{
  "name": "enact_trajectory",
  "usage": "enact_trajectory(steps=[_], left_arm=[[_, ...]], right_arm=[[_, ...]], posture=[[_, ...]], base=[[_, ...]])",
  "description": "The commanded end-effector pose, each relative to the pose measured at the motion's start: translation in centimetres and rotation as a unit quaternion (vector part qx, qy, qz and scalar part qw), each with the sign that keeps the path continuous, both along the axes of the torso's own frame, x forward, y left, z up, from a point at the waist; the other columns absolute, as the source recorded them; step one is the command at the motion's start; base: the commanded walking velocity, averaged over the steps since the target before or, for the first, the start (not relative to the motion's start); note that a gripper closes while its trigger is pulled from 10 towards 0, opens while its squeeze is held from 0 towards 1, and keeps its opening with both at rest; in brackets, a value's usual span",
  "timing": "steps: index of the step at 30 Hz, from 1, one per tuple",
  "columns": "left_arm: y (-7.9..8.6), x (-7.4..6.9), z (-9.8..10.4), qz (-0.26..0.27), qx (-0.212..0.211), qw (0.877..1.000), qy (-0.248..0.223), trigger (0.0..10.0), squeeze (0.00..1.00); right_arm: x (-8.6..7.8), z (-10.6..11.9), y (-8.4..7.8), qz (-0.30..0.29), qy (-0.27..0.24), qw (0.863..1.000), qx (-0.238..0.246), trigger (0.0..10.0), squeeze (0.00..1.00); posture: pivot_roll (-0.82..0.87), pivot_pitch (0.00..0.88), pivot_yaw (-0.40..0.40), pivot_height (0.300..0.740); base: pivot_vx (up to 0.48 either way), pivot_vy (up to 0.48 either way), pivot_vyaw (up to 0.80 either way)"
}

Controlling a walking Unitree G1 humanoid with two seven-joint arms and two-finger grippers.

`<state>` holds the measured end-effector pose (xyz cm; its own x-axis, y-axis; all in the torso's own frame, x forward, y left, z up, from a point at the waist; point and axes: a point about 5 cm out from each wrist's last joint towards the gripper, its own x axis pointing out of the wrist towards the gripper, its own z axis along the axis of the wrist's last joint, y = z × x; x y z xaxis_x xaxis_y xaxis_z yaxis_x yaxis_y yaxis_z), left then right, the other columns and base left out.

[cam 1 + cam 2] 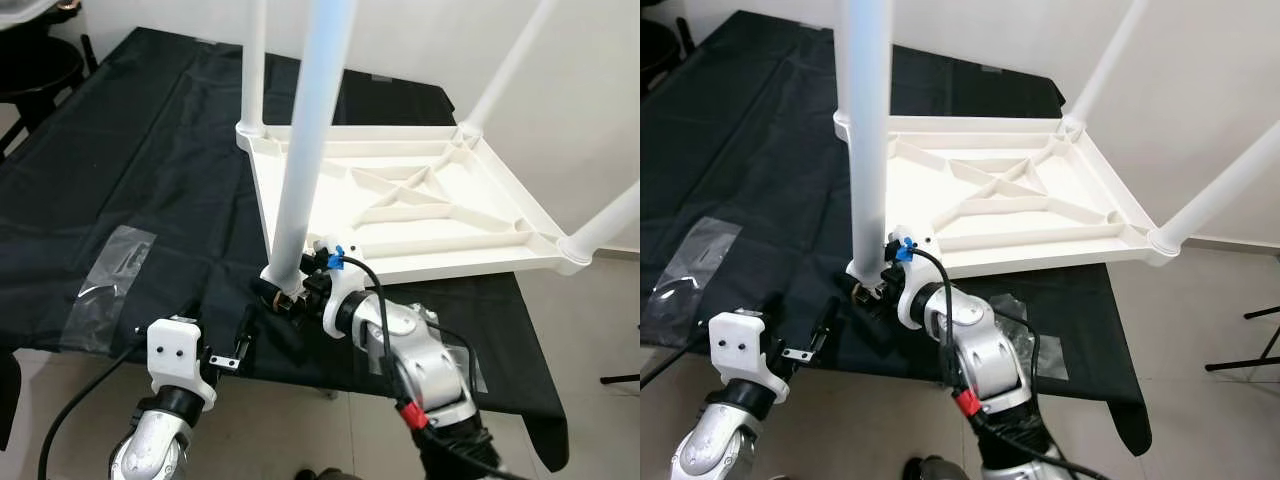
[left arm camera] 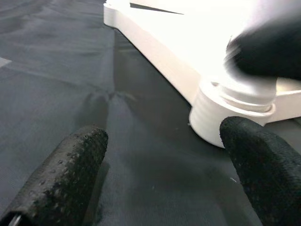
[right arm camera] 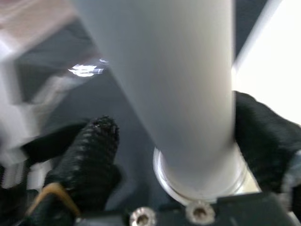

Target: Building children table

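A white plastic table top (image 1: 420,200) lies upside down on a black cloth (image 1: 130,200) that covers the desk, reaching out past the desk's right edge. Four pale legs stand up from its corners. The right gripper (image 1: 290,298) is at the near leg (image 1: 305,150), close to the desk's front edge, its two black fingers (image 3: 94,155) set on either side of the tube just above the socket; whether they press on it I cannot tell. The left gripper (image 1: 238,345) hovers low beside that same corner socket (image 2: 225,117), fingers spread apart and holding nothing.

The whole thing looks light and hollow, stiff enough but smooth, so a grip could slide on the tube. I would take the leg low down, near its base, where twisting won't lever the light top off the cloth.
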<state>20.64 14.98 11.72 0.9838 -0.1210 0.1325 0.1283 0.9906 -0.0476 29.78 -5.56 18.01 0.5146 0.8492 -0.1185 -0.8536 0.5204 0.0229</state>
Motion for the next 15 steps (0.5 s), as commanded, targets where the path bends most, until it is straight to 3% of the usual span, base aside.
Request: enact_trajectory(steps=[1,2,5,8,9,10,11,15], left_arm=[[-0.3,-0.5,-0.3,-0.003,0.0,1.0,0.007,10.0,0.0],[-0.4,-0.5,-0.2,-0.003,0.0,1.0,0.006,10.0,0.0],[-0.4,-0.8,-0.1,-0.004,-0.001,1.0,0.006,10.0,0.0],[-0.4,-0.9,-0.1,-0.004,-0.001,1.0,0.006,10.0,0.0],[-0.4,-1.1,0.0,-0.004,-0.001,1.0,0.006,10.0,0.0],[-0.4,-1.1,0.0,-0.004,-0.001,1.0,0.006,10.0,0.0],[-0.3,-1.4,0.0,-0.004,0.0,1.0,0.007,10.0,0.0],[-0.3,-1.6,0.1,-0.003,0.0,1.0,0.007,10.0,0.0]], right_arm=[[-0.1,2.4,-0.9,0.092,-0.042,0.994,0.046,10.0,1.0],[0.5,3.1,-2.1,0.126,-0.061,0.99,0.032,10.0,1.0],[1.8,4.1,-3.5,0.176,-0.087,0.981,-0.007,10.0,1.0],[2.3,4.6,-3.7,0.189,-0.094,0.977,-0.02,10.0,1.0],[2.9,5.3,-3.7,0.195,-0.101,0.975,-0.029,10.0,0.9],[2.9,5.3,-3.7,0.195,-0.101,0.975,-0.029,10.0,0.9],[3.6,6.2,-3.6,0.205,-0.112,0.971,-0.039,10.0,0.0],[4.1,7.0,-3.6,0.214,-0.119,0.968,-0.048,10.0,0.0]], posture=[[0.08,0.152,-0.158,0.74],[0.08,0.169,-0.154,0.74],[0.09,0.185,-0.153,0.74],[0.09,0.187,-0.152,0.74],[0.1,0.197,-0.152,0.74],[0.1,0.197,-0.152,0.74],[0.11,0.208,-0.152,0.74],[0.12,0.218,-0.152,0.74]], base=[[0.0,0.0,0.0],[0.0,0.0,0.0],[0.0,0.0,0.0],[0.0,0.0,0.0],[0.0,0.0,0.0],[0.0,0.0,0.0],[0.0,0.0,0.0],[0.0,0.0,0.0]])
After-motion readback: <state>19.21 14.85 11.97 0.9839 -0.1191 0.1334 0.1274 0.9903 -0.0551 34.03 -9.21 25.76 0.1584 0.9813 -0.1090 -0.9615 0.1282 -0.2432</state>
